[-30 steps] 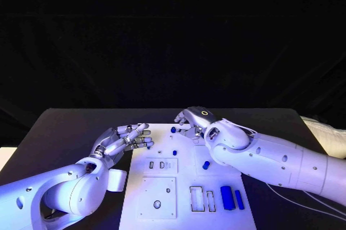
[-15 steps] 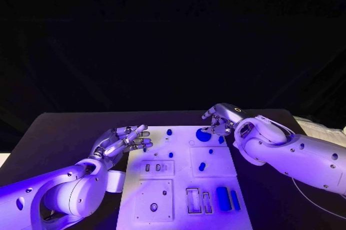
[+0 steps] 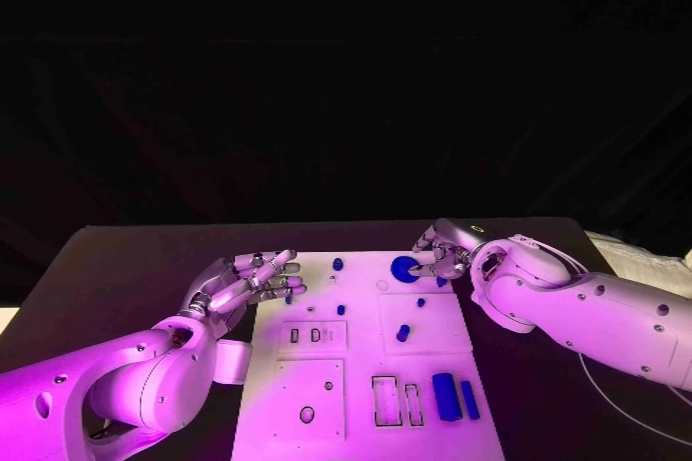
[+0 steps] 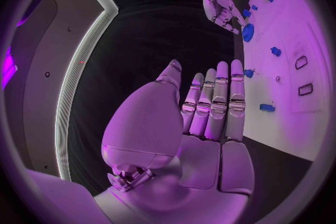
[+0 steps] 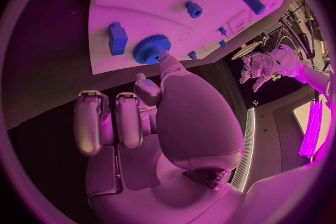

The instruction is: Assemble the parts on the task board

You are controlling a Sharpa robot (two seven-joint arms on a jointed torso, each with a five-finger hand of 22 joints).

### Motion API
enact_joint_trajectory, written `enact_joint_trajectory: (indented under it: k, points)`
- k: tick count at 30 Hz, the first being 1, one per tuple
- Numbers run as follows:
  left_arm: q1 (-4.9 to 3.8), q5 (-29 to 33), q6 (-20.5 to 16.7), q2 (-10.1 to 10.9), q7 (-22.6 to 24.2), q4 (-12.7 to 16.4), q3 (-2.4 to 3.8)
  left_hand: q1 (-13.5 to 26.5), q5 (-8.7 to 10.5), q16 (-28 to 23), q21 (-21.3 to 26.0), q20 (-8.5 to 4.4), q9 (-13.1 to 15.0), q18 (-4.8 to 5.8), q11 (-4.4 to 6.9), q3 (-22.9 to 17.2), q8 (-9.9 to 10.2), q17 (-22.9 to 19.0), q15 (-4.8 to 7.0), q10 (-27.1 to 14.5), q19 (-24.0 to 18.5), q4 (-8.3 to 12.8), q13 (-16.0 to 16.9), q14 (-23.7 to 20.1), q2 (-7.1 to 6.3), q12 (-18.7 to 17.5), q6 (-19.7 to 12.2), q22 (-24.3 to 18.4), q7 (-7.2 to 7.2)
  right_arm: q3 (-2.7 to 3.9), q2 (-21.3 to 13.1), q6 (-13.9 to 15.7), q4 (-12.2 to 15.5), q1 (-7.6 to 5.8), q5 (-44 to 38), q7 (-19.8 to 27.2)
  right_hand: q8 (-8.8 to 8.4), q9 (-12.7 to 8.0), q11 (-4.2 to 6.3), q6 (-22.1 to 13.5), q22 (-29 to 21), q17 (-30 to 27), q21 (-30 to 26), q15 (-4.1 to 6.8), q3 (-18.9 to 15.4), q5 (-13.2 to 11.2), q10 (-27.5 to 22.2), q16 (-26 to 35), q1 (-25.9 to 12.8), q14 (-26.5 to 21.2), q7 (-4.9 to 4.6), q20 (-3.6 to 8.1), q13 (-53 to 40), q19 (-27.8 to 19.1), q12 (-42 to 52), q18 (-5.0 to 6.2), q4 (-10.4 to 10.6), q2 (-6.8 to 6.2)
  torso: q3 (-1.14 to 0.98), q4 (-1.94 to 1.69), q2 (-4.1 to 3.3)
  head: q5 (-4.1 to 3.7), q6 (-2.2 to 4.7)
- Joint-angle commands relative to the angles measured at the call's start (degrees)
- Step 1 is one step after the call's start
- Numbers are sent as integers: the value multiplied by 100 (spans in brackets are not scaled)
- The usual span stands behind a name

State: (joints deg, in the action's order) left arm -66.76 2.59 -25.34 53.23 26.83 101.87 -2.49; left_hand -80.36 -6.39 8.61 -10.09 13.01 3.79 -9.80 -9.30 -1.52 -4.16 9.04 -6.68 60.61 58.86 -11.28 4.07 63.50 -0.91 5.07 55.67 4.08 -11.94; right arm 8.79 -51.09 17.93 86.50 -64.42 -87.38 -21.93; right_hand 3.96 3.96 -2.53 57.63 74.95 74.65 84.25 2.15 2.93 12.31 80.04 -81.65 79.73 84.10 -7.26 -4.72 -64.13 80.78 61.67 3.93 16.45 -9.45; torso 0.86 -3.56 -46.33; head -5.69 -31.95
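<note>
I have the right hand [image 3: 444, 253] at the far right corner of the board [image 3: 361, 401], its fingertips touching a blue gear [image 3: 405, 270] that lies flat there. From the right wrist view the gear [image 5: 150, 49] sits on the board just beside a small blue block [image 5: 117, 38], and one finger rests on its toothed rim; I cannot tell whether the hand truly grips it or only presses on it. The left hand [image 3: 248, 281] hovers at the board's left edge with fingers spread, holding nothing. Other blue parts are scattered on the board: a peg [image 3: 402, 333] toward its middle and two bars [image 3: 447, 396] near its front right corner.

I judge the step in hand to be reaching for the gear to grasp it. Next I need to close the fingers around it without dragging it, before moving to another part.
</note>
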Motion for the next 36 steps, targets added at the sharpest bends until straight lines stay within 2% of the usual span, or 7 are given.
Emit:
enact_joint_trajectory:
  k: [1,11,15,18,22,28,36]
  points:
    - [-4,8,150,-19,3,10,4,-37,19,-15,22,9,-7,-66,-11,7,27,5,-23,-37,32,32,-5,-15,0,-26,-37,-5,-20,3,31,-306,5,15,35,-148,28,5,3,23,234,190,60,-56,-54,10,93,-99,-44,360,-29,-8,-379,84,374,-121,-8,-16,6,0,0,-3,-18]
    - [-3,8,157,-23,-3,-3,3,-39,19,-16,24,9,-7,-66,-13,7,28,8,-23,-41,33,36,-6,-15,3,-29,-40,-6,-21,3,106,-221,9,29,-26,-146,54,10,-7,65,436,420,148,-68,-87,23,257,-237,-67,390,-32,-23,-983,207,980,-161,-12,30,11,-1,4,-10,-36]
    - [-3,8,160,-29,-8,-5,3,-39,19,-17,25,9,-7,-66,-13,7,29,9,-24,-43,33,38,-7,-16,4,-31,-41,-6,-22,3,130,-214,-12,30,-39,-157,57,10,-9,72,464,447,161,-70,-88,31,298,-253,-70,393,-33,-25,-1099,223,1102,-166,-13,43,11,-2,-3,39,-19]
    - [-3,8,164,-33,-14,-8,3,-39,19,-18,26,9,-7,-66,-14,8,29,10,-24,-45,33,39,-7,-16,5,-32,-42,-6,-22,3,153,-215,-40,30,-53,-175,62,10,-9,83,513,491,181,-71,-88,36,337,-279,-76,400,-32,-27,-1202,254,1212,-176,-12,60,9,-7,-3,27,-25]
    - [-3,8,169,-38,-19,-12,3,-40,19,-19,28,9,-7,-66,-14,8,30,12,-24,-48,33,42,-8,-17,6,-34,-44,-7,-23,3,195,-230,-96,29,-84,-196,67,12,-8,94,565,542,203,-72,-86,41,367,-308,-80,409,-31,-28,-1278,288,1293,-187,-14,76,14,-3,4,28,-33]
    - [-2,8,181,-44,-31,-16,3,-40,19,-19,28,9,-7,-66,-14,8,30,12,-24,-48,33,42,-8,-17,6,-34,-44,-7,-23,3,274,-306,-185,29,-152,-215,76,14,-6,114,625,605,229,-71,-73,47,389,-345,-64,420,-28,-28,-1346,326,1361,-199,-27,104,9,-6,-2,32,-50]
    - [-2,8,190,-44,-42,-16,3,-40,19,-19,28,9,-7,-66,-14,8,30,12,-24,-48,33,42,-8,-17,6,-34,-44,-7,-23,2,348,-329,-250,31,-203,-228,97,20,0,166,649,626,241,-69,-19,96,394,-359,-5,421,-22,-27,-1403,338,1401,-203,-60,200,12,1,2,46,-56]
